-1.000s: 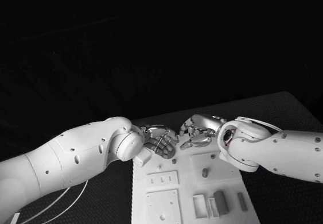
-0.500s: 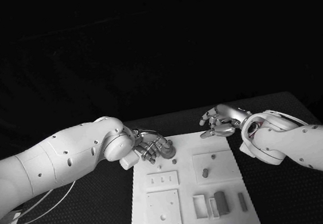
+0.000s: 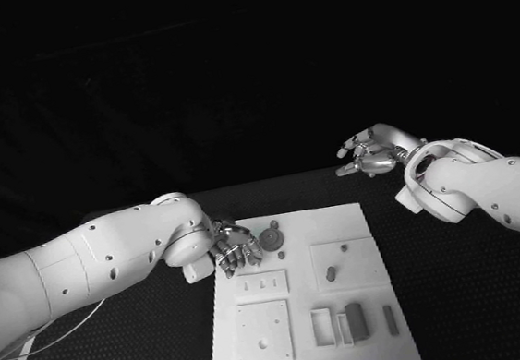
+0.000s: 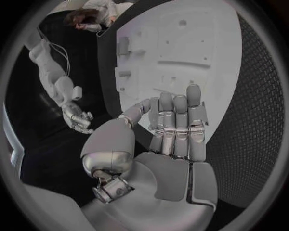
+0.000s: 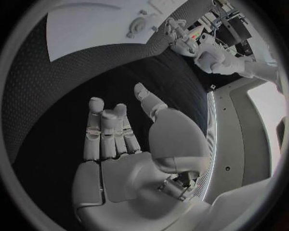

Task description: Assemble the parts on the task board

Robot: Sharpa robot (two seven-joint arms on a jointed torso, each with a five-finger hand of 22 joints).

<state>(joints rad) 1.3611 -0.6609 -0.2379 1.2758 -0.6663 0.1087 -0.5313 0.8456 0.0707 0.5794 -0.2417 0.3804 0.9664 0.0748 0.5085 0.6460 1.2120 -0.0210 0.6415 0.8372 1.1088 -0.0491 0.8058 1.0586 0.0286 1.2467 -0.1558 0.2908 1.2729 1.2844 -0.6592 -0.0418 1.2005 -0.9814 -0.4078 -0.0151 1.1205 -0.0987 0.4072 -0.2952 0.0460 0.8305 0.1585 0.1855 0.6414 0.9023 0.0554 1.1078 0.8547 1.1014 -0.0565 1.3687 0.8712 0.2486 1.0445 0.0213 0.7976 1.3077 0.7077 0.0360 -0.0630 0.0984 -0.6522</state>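
Observation:
The white task board (image 3: 311, 359) lies in the middle of the black table. A round grey part (image 3: 274, 234) sits near its far left corner. A short peg (image 3: 331, 273) stands in a raised square further right. A grey block (image 3: 354, 321) and a thin bar (image 3: 390, 320) lie near the front. My left hand (image 3: 235, 246) hovers at the board's far left edge beside the round part, fingers curled, holding nothing (image 4: 175, 130). My right hand (image 3: 371, 154) is off the board beyond its far right corner, fingers apart and empty (image 5: 117, 139).
Two raised white plates, one slotted (image 3: 260, 285) and one square (image 3: 263, 334), sit on the board's left half. Black table mat (image 3: 481, 293) surrounds the board. A cable (image 3: 57, 336) hangs under my left arm.
Both hands have drawn apart from the board's far middle. The right hand went back and to the right, off the board. The left hand slid left, uncovering the round part.

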